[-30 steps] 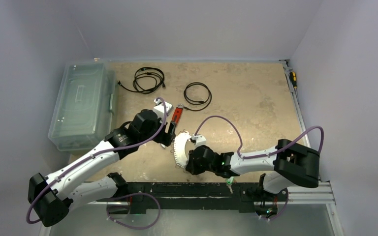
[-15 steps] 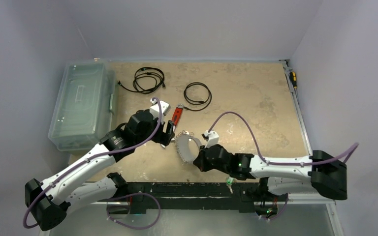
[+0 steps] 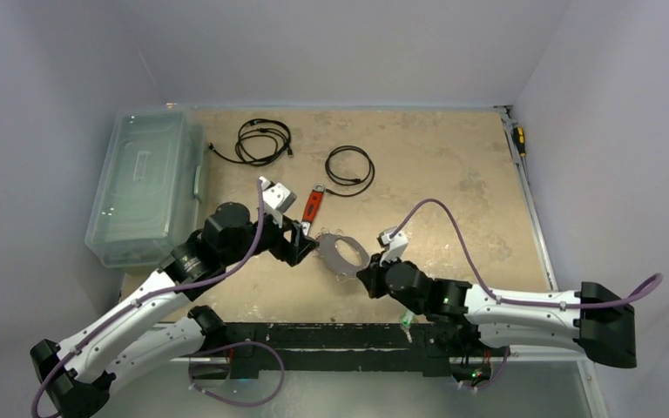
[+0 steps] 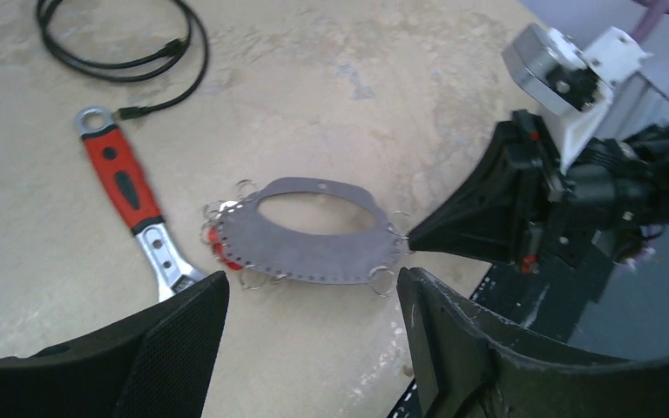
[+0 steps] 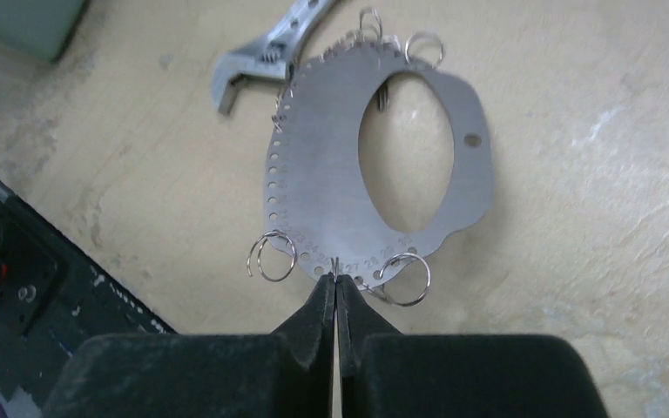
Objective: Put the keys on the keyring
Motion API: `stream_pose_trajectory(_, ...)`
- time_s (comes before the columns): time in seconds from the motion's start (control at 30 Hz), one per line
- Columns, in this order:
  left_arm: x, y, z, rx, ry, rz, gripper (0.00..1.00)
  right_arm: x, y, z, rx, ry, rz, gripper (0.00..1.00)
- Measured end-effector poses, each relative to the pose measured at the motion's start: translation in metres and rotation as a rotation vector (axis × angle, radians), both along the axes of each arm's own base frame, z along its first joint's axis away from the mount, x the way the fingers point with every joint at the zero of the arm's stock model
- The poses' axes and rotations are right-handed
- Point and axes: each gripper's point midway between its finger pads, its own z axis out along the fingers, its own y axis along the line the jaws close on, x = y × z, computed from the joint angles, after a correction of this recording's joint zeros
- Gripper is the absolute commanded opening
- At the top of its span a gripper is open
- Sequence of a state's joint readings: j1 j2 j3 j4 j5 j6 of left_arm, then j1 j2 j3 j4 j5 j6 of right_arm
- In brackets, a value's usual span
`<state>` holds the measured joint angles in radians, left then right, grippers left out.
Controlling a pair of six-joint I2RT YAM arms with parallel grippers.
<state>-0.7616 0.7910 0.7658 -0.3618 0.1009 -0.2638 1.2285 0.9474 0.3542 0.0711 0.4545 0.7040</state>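
Keyring (image 5: 314,183), a flat silvery plate with an oval opening and a row of small holes along its rim, is being pinched at its nearest edge by the right gripper (image 5: 336,279). The two fingers are pressing together on the thin metal. Two small split rings (image 5: 272,257) are hanging from the rim just to either side of those fingertips. The plate is stretching straight away from this hand over the table (image 5: 592,104); its held edge is raised off the surface. More rings are clustering at its far end, and beyond them, to the far left of this hand, the jaw of a wrench (image 5: 261,61) is lying.

The left gripper (image 4: 312,292) is standing wide and grasping nothing. The keyring is sitting just ahead of its spread fingers, about centred between them and not touching either. A small red bit (image 4: 218,248) is peeking out at the plate's left edge, too hidden to identify. Ahead and to the left the wrench's red handle is pointing away, and farther off a black cable (image 4: 139,61) is lying coiled.
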Motion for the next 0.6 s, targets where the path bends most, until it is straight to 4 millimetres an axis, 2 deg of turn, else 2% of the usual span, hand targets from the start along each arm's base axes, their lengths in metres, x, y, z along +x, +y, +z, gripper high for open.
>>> stream_pose_trajectory(0.13, -0.017, -0.016, 0.015, -0.105, -0.062, -0.136, 0.71, 0.009, 0.000, 0.018, 0.046, -0.114, 0.009, 0.00)
stream_pose_trajectory(0.27, -0.032, -0.023, 0.030, -0.174, -0.153, -0.243, 0.68, 0.016, 0.000, 0.039, 0.101, -0.235, 0.024, 0.00)
stream_pose_trajectory(0.4, -0.039, -0.029, 0.055, -0.209, -0.291, -0.334, 0.62, 0.019, 0.001, 0.067, 0.172, -0.358, 0.044, 0.00)
stream_pose_trajectory(0.6, -0.042, -0.039, 0.072, -0.216, -0.398, -0.428, 0.47, 0.020, 0.003, 0.117, 0.265, -0.535, 0.076, 0.00)
